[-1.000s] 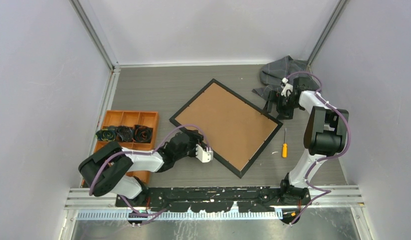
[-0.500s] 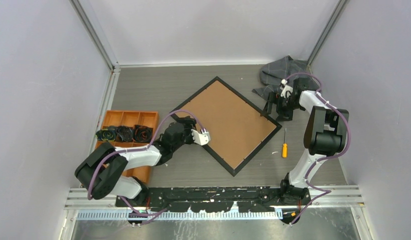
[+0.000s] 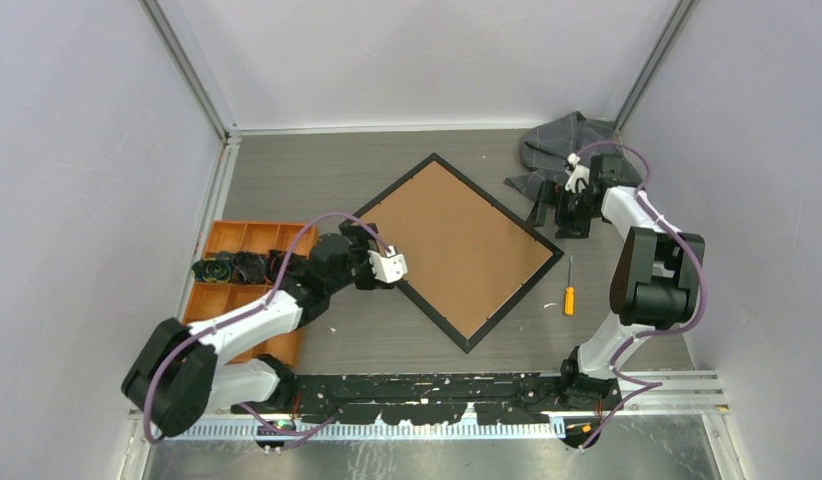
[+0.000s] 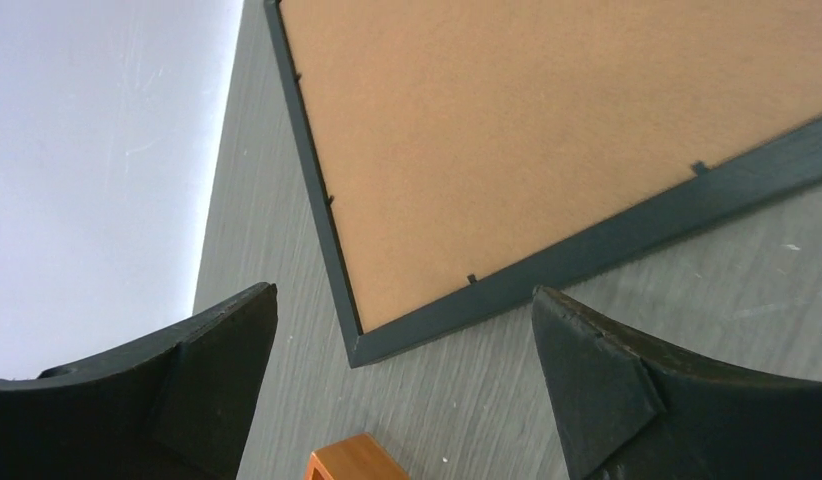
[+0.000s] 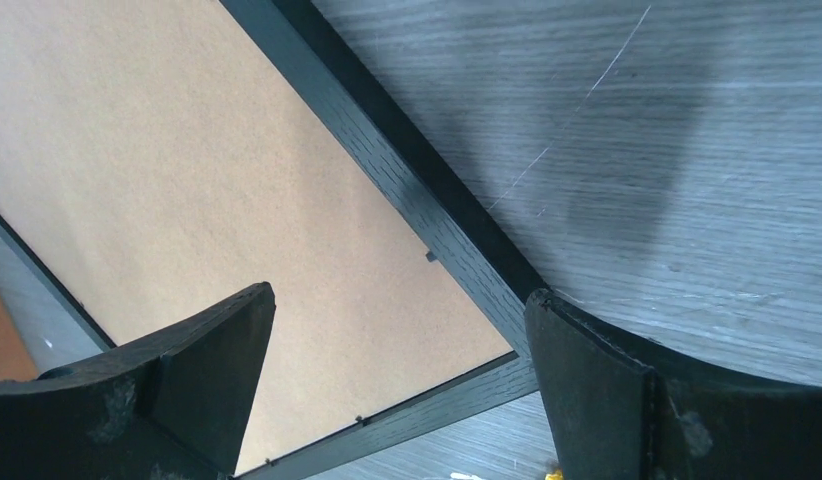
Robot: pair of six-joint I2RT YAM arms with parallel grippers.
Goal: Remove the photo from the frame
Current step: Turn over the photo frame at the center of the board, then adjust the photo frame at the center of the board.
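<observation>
Seen from above, a black picture frame (image 3: 457,245) lies face down on a grey wood-grain tabletop (image 3: 307,180), its brown backing board up. Over the last second the frame has swung from a slanted rectangle into more of a diamond, with one corner pointing at the robot. The left arm (image 3: 257,312) has moved from the frame's near edge up to its left corner, where its jaws sit spread wide, holding nothing. Its wrist camera looks down on that corner between the two parted fingers. The right arm (image 3: 652,265) has barely shifted and hovers at the frame's right corner, jaws likewise spread and empty. The photo is not visible; most likely it is still shut inside, under the board. Small black tabs (image 4: 330,200) along the frame's inner edge appear to pin the board down, so the turn seems only to have set the frame for easier reach — tabs, board and photo all remain to be dealt with. An orange-handled screwdriver (image 3: 569,290) lies on the tabletop just beside the frame's right edge. An orange tray (image 3: 252,238) with dark rolled items in one row of compartments sits at the left, and a crumpled grey cloth (image 3: 562,140) lies in the far right corner. Pale lilac walls (image 3: 87,150) close in three sides — a metal rail (image 3: 427,385) runs along the near edge.
</observation>
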